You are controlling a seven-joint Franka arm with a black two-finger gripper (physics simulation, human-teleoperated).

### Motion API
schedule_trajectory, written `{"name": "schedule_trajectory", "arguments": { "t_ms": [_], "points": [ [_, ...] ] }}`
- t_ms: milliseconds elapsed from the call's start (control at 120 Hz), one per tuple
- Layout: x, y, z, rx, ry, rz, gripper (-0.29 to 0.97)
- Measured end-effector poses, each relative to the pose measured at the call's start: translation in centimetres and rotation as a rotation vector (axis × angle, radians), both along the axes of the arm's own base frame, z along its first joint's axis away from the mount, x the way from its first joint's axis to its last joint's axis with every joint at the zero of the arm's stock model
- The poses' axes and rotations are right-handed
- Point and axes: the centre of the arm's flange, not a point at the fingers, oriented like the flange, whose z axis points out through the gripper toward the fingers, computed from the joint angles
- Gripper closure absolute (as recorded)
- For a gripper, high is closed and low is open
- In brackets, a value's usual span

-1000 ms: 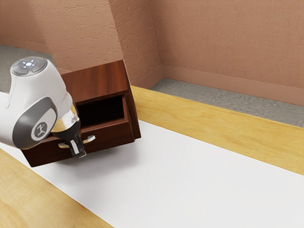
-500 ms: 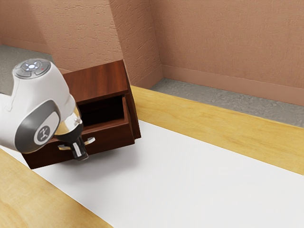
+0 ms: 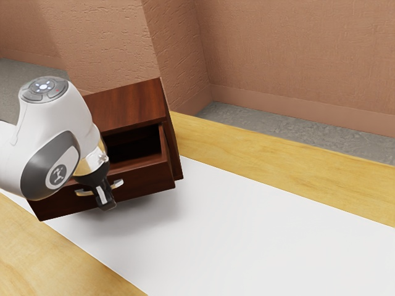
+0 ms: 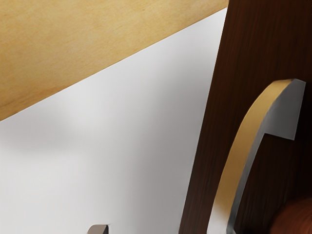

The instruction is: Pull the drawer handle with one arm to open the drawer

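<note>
A dark wooden cabinet [image 3: 126, 108] stands at the exterior view's left on a white mat. Its drawer [image 3: 145, 176] is pulled partly out, leaving a dark gap above the drawer front. A pale metal handle [image 3: 116, 182] runs across that front. My black gripper [image 3: 103, 198] hangs at the handle's middle, and my white arm hides the drawer's left part. In the wrist view the curved handle [image 4: 253, 146] stands close against the drawer's brown front [image 4: 243, 58], right beside my hand.
The white mat [image 3: 234, 234] covers the middle of a light wooden table [image 3: 284, 160] and stretches to the exterior view's right. Brick-coloured walls [image 3: 296, 49] and a grey floor strip [image 3: 296, 126] lie behind the table. The cabinet sits in front of a wall corner.
My arm has shifted slightly toward the exterior view's right and down along the drawer front. The drawer's opening looks slightly wider.
</note>
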Motion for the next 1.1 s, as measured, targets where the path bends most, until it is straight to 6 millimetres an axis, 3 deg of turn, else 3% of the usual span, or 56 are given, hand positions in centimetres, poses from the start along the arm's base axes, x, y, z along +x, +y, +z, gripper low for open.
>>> {"name": "schedule_trajectory", "arguments": {
  "t_ms": [483,1100],
  "points": [
    [-0.1,-0.5,0.7,-0.054,0.003,0.025,0.41],
    [-0.1,-2.4,5.4,-0.143,0.009,0.038,0.34]
  ]
}}
